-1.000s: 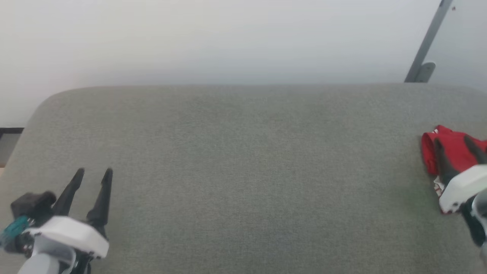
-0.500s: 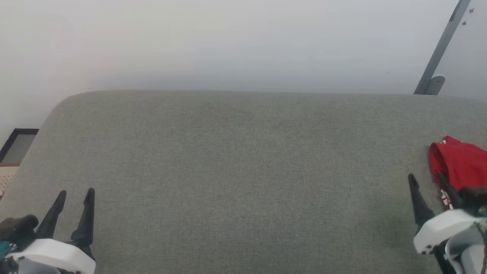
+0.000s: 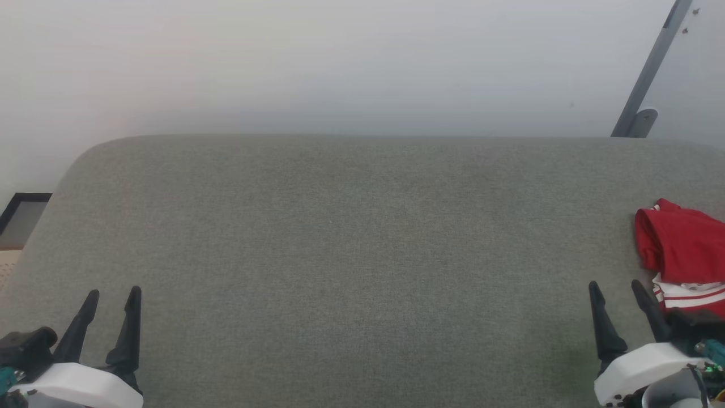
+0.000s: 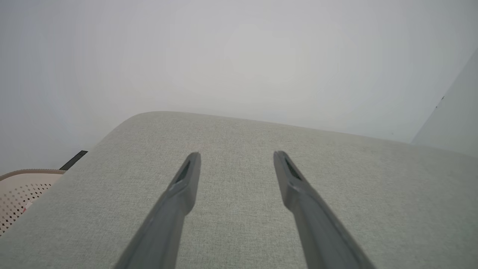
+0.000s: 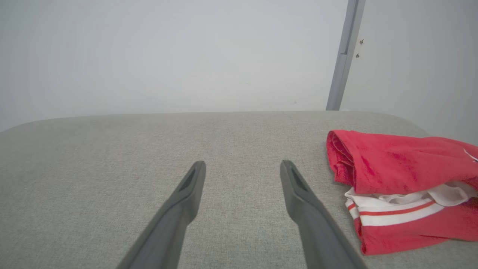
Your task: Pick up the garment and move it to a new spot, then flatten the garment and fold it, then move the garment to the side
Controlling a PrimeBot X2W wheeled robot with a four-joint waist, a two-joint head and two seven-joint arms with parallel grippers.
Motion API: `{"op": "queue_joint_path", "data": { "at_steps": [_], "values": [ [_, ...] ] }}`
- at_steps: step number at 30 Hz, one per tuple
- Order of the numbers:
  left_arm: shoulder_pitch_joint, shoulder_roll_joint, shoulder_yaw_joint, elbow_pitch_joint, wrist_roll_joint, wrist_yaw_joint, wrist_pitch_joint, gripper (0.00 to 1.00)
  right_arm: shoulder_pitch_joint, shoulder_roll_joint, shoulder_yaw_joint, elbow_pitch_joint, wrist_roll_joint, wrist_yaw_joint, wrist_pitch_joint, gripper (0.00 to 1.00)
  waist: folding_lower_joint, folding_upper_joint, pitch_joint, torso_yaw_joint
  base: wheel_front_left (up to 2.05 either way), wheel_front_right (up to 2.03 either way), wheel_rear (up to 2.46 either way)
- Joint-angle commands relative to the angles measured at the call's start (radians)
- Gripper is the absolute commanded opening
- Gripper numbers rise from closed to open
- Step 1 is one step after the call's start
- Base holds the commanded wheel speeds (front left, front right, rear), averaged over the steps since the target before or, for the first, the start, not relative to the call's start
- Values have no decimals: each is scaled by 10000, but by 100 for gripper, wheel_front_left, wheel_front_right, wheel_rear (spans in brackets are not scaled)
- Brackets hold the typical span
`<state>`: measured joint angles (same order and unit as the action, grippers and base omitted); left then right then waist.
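Note:
The garment (image 3: 682, 252) is a bright red shirt with white red-striped trim, lying folded at the far right of the grey fabric surface (image 3: 362, 238). In the right wrist view the garment (image 5: 399, 179) lies to the right of the fingers, apart from them. My right gripper (image 3: 616, 289) stands open at the lower right, just left of the garment, with nothing between its fingers. Low at the left my left gripper (image 3: 113, 296) is open and empty too, far from the garment. Both pairs of fingers hover over bare fabric (image 4: 239, 194).
A beige perforated basket (image 4: 18, 190) sits off the surface's left edge. A grey metal post (image 3: 645, 79) leans against the pale wall behind the far right corner. A dark-framed panel (image 3: 22, 218) lies beyond the left edge.
My right gripper has drawn back off the garment toward the near edge, leaving the garment lying on the surface. The left gripper has also pulled back lower. The camera shifted slightly.

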<state>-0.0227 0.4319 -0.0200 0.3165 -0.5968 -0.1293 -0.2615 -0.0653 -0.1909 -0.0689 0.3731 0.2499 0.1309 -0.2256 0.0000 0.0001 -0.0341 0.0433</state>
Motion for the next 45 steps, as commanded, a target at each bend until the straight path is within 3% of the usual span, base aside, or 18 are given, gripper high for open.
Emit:
{"op": "queue_joint_path", "data": {
  "at_steps": [1,24,25,30,45],
  "values": [
    [99,15,15,-41,25,-18,-42,100,173,139,-71,-201,-139,-1,87,100,0,-1,12,-31,0,0,0],
    [71,-92,26,-152,-8,-18,-42,100,618,486,-264,-1174,-333,-1,544,100,0,-1,78,-179,0,0,0],
    [30,-105,-20,-94,-86,0,8,0,566,454,-269,-1080,-332,-2,510,0,0,-1,79,-184,0,0,0],
    [209,-541,-154,219,-140,2,33,0,776,586,-257,-714,-294,-2,528,0,0,-1,80,-188,0,0,0],
    [-18,-1240,162,32,-2209,-2,806,0,520,765,-310,-824,2584,-2,1136,0,0,-1,117,-219,0,0,0]
  ]
}}
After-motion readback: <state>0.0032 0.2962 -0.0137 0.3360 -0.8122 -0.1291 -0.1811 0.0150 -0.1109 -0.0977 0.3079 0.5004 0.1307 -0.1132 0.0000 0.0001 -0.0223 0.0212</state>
